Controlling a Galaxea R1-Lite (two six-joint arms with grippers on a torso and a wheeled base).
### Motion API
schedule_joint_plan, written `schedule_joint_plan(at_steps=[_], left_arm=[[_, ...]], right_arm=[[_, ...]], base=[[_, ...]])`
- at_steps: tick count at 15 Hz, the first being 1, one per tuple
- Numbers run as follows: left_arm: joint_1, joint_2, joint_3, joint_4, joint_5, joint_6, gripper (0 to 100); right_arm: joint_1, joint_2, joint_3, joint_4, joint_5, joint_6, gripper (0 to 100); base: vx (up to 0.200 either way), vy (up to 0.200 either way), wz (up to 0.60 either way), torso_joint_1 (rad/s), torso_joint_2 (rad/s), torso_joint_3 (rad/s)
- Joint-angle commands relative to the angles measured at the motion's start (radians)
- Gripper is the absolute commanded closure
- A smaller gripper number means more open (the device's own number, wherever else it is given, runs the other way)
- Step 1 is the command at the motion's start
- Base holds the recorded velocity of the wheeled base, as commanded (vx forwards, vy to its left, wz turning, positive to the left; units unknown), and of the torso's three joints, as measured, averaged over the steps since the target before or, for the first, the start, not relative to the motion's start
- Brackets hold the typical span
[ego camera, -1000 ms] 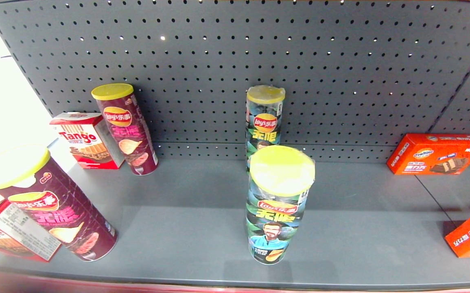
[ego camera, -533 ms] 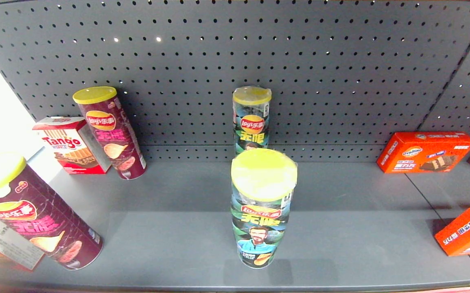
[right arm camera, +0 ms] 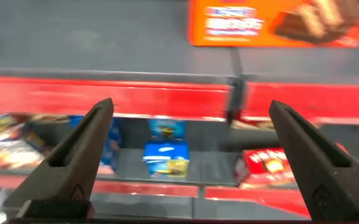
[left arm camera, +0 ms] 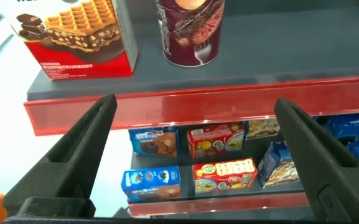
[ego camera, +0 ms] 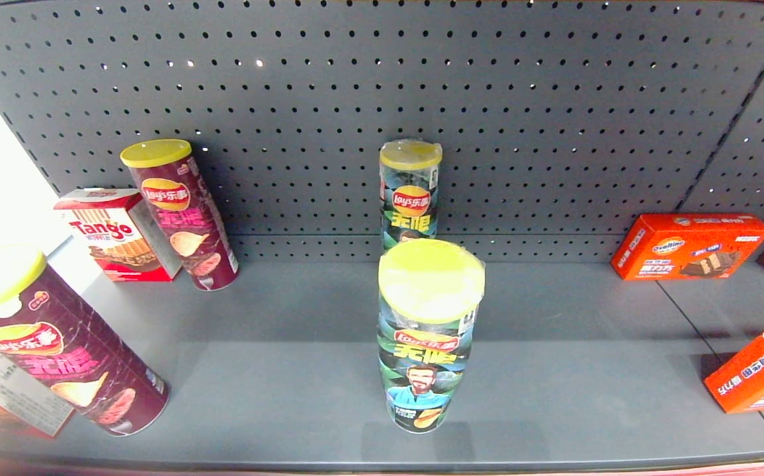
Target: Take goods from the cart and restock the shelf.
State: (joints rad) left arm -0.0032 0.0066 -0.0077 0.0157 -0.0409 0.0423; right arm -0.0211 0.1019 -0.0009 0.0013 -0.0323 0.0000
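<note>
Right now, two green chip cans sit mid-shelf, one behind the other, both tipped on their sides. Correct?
Wrong on one point: neither is tipped. The front green chip can and the rear green chip can both stand upright on the shelf, yellow lids on top, as the head view shows. The rest holds: mid-shelf, one behind the other.

On the grey shelf (ego camera: 553, 370), the near green can (ego camera: 428, 337) stands upright at centre, with the far green can (ego camera: 409, 192) at 12 o'clock. The far maroon can (ego camera: 180, 215) and the wafer box (ego camera: 114, 235) are at 10, and the near maroon can (ego camera: 57, 344) is at 8. The far orange box (ego camera: 689, 246) lies at 2, the near orange box (ego camera: 759, 373) at 4.
</note>
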Motion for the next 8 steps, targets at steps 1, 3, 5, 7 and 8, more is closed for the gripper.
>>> schedule_joint_plan(at_steps=[1, 3, 5, 7, 8], left_arm=[[0.002, 0.0, 0.0, 0.0, 0.001, -0.001, 0], [0.0, 0.0, 0.0, -0.002, 0.001, -0.001, 0], [0.0, 0.0, 0.0, -0.002, 0.003, -0.006, 0], [0.0, 0.0, 0.0, -0.002, -0.004, -0.004, 0], [0.0, 0.0, 0.003, -0.007, -0.004, -0.002, 0]], right_arm=[[-0.04, -0.004, 0.001, 0.0, 0.0, 0.0, 0], [0.02, -0.102, 0.001, -0.001, 0.0, 0.0, 0], [0.023, -0.097, 0.001, -0.001, 0.0, 0.002, 0], [0.023, -0.097, 0.001, -0.001, 0.0, 0.002, 0], [0.023, -0.097, 0.001, -0.001, 0.0, 0.002, 0]], base=[[0.0, 0.0, 0.0, 0.0, 0.0, 0.0], [0.0, 0.0, 0.0, 0.0, 0.0, 0.0], [0.0, 0.0, 0.0, 0.0, 0.0, 0.0], [0.0, 0.0, 0.0, 0.0, 0.0, 0.0], [0.0, 0.0, 0.0, 0.0, 0.0, 0.0]])
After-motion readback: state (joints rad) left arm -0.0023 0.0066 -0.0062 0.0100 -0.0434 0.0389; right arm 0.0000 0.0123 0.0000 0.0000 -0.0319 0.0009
